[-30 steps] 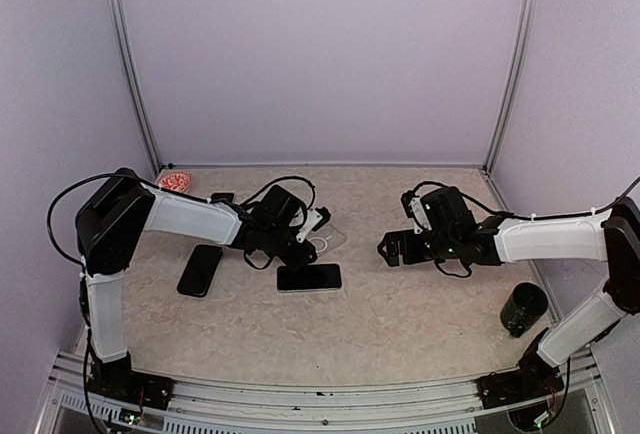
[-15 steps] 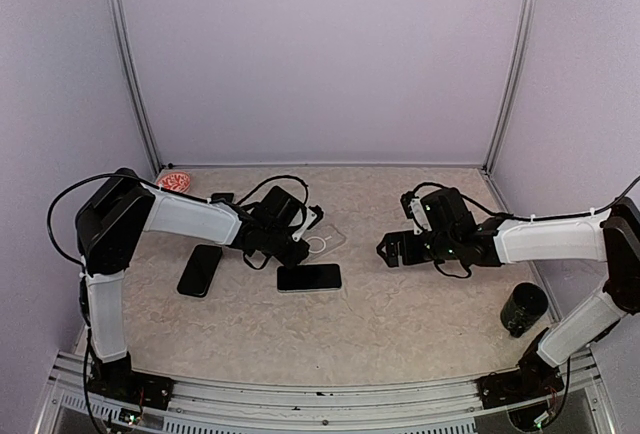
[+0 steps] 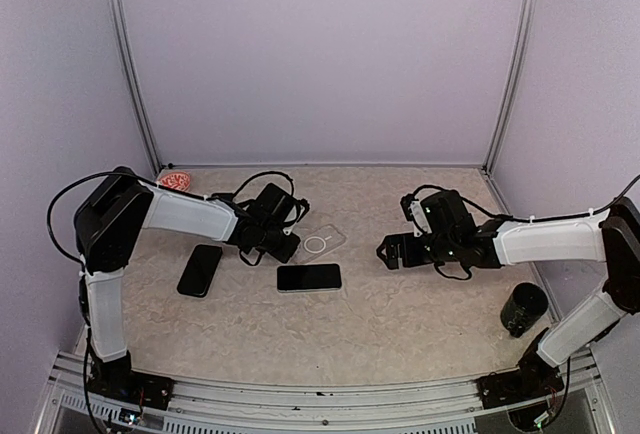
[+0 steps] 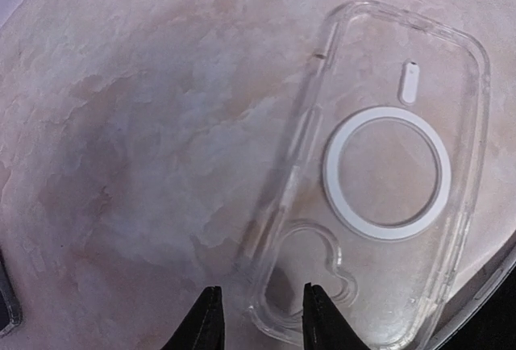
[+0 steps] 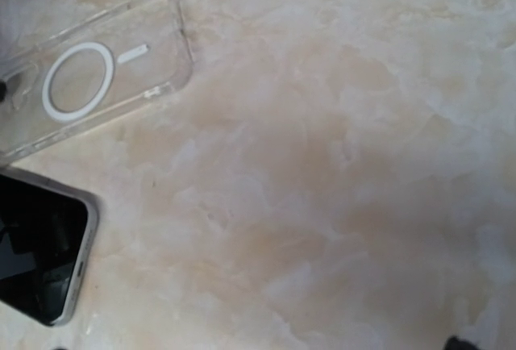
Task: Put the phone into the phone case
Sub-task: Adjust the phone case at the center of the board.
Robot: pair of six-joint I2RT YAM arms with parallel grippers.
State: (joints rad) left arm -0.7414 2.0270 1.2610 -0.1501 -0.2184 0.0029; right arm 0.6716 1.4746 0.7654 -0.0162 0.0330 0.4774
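A clear phone case (image 3: 324, 243) with a white ring lies flat on the table; it also shows in the left wrist view (image 4: 387, 189) and the right wrist view (image 5: 97, 84). A phone (image 3: 309, 277) with a black screen and pale rim lies just in front of it, and shows in the right wrist view (image 5: 36, 253). My left gripper (image 3: 286, 245) is open at the case's left end, and its fingertips (image 4: 211, 322) straddle the case's near corner without gripping. My right gripper (image 3: 391, 251) hovers to the right of the case, open and empty, its fingers out of its wrist view.
A second dark phone (image 3: 201, 269) lies to the left of the left gripper. A red and white object (image 3: 175, 181) sits at the back left. A dark cylinder (image 3: 523, 307) stands at the right by the right arm.
My left gripper has drawn back to the left. The case still lies flat. The right arm has hardly moved.
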